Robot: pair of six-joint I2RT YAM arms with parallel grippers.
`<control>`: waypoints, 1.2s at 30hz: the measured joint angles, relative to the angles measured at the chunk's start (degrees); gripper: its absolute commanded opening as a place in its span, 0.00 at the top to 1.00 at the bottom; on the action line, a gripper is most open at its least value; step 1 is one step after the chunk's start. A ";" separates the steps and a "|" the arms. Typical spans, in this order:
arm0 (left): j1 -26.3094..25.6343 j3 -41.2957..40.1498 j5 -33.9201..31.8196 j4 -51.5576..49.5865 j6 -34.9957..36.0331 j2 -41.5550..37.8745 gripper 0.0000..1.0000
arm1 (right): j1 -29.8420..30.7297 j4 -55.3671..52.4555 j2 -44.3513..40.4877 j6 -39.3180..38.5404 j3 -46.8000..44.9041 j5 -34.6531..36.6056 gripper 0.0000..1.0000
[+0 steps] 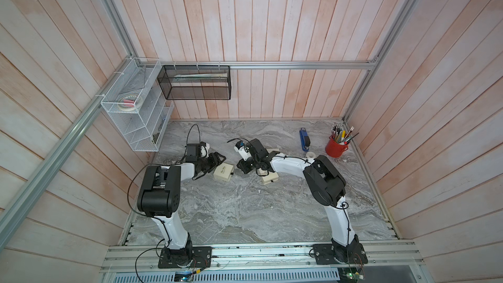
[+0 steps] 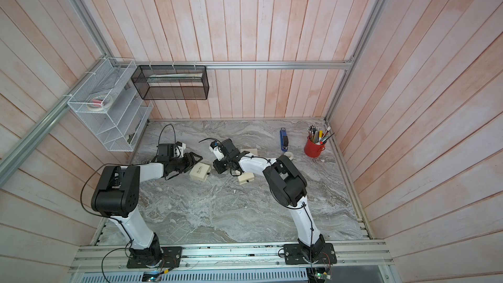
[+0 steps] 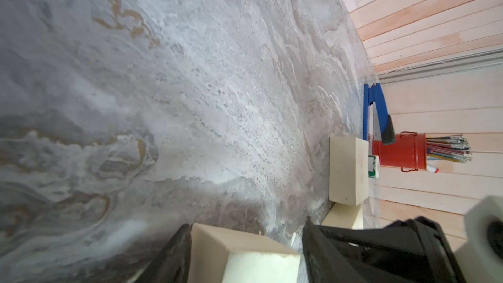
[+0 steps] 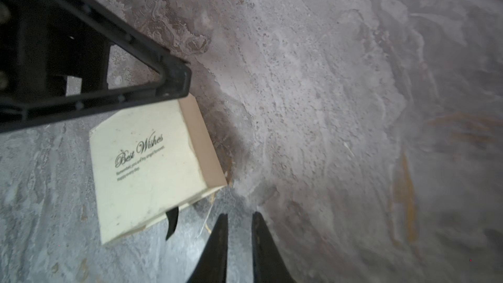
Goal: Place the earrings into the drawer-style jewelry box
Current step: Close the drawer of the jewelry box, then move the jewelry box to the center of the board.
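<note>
Midway across the marble tabletop (image 1: 245,213), the left gripper (image 3: 246,224) straddles the cream jewelry box (image 1: 223,172), lettered "Best Wishes", with its jaws set wide to either side. Whether they press on the box cannot be told from any view. The right gripper (image 4: 240,215) hovers low just beside the box, on the side where a black pull tab (image 4: 171,221) sticks out. Its fingers (image 4: 217,249) stand a narrow gap apart, with only bare marble between them and nothing in their hold. The earrings show in both top views only as tiny pale specks on the marble. One (image 1: 258,191) lies in front of the boxes, another near the red cup (image 1: 336,147) of pens, and both are too small for any detail. Two more cream boxes (image 1: 269,178) sit partly under the right arm. A blue stapler (image 1: 304,139) and a roll of tape (image 1: 310,155) lie toward the back wall.
</note>
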 measured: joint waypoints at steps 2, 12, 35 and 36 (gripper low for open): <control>-0.02 0.17 -2.34 -1.77 0.90 -1.66 0.29 | -0.37 0.46 -3.74 0.28 -3.04 1.75 0.71; -12.48 0.20 -13.46 -6.40 5.16 -15.58 0.16 | -7.30 5.16 -23.69 7.32 -22.51 7.54 0.37; -26.29 -1.11 -18.97 -2.64 3.10 -12.35 0.00 | -14.82 4.24 -17.35 13.03 -26.93 -3.74 0.41; -26.10 -1.77 -18.99 -2.58 2.95 -12.94 0.00 | -14.78 4.26 -17.07 12.83 -26.56 -4.17 0.44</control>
